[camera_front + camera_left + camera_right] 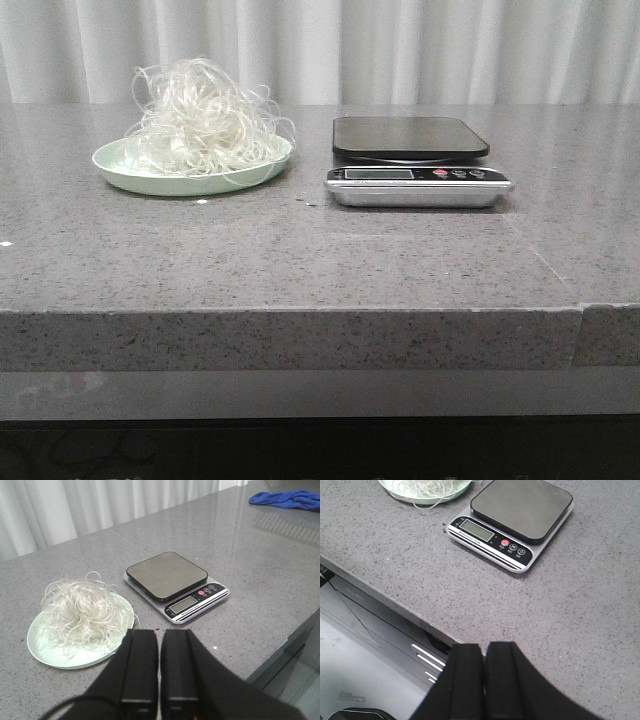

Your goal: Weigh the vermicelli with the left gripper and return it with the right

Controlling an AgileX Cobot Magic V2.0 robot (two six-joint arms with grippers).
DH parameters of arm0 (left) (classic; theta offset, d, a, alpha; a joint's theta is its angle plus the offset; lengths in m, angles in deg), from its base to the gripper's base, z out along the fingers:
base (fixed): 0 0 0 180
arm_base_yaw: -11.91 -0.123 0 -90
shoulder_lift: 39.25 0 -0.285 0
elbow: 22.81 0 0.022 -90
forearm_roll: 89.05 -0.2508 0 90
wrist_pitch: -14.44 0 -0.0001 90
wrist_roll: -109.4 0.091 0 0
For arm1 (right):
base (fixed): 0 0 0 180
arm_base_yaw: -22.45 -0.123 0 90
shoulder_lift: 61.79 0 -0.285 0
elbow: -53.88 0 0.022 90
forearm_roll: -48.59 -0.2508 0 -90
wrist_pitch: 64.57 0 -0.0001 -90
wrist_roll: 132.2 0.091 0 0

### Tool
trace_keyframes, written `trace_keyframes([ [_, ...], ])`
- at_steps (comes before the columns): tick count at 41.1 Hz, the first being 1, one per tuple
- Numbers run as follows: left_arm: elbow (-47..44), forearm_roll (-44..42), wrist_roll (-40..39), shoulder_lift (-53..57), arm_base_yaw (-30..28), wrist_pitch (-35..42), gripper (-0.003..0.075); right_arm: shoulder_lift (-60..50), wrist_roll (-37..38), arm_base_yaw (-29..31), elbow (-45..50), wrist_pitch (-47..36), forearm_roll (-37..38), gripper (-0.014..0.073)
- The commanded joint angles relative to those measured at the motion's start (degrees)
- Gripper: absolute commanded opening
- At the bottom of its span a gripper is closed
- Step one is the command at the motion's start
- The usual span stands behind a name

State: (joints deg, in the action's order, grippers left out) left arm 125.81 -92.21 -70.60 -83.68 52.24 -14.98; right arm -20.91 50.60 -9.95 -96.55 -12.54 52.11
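Note:
The vermicelli (205, 118) is a loose whitish tangle heaped on a pale green plate (118, 160) at the back left of the grey counter. It also shows in the left wrist view (82, 610) on the plate (40, 647). A kitchen scale (415, 158) with a dark, bare platform stands to the right of the plate; it also shows in the left wrist view (175, 582) and the right wrist view (512, 517). My left gripper (159, 635) is shut and empty, held back from the plate's near edge. My right gripper (485, 647) is shut and empty over the counter's front edge. Neither gripper shows in the front view.
A blue cloth (287, 499) lies far off on the counter beyond the scale. The counter's front edge (300, 310) has a seam near its right end. White curtains hang behind. A plain grey strip sits below the edge.

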Motion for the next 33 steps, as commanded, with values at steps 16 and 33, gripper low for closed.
trace_keyframes([
  [16, -2.65, 0.64, -0.64, 5.67, -9.98, 8.57, 0.0144, 0.07, -0.37, 0.24, -1.28, -2.92, 0.93, 0.0159],
  [33, -29.52, 0.59, -0.64, 27.63, -32.24, 21.63, 0.0144, 0.07, -0.37, 0.24, -1.28, -2.92, 0.93, 0.0159],
])
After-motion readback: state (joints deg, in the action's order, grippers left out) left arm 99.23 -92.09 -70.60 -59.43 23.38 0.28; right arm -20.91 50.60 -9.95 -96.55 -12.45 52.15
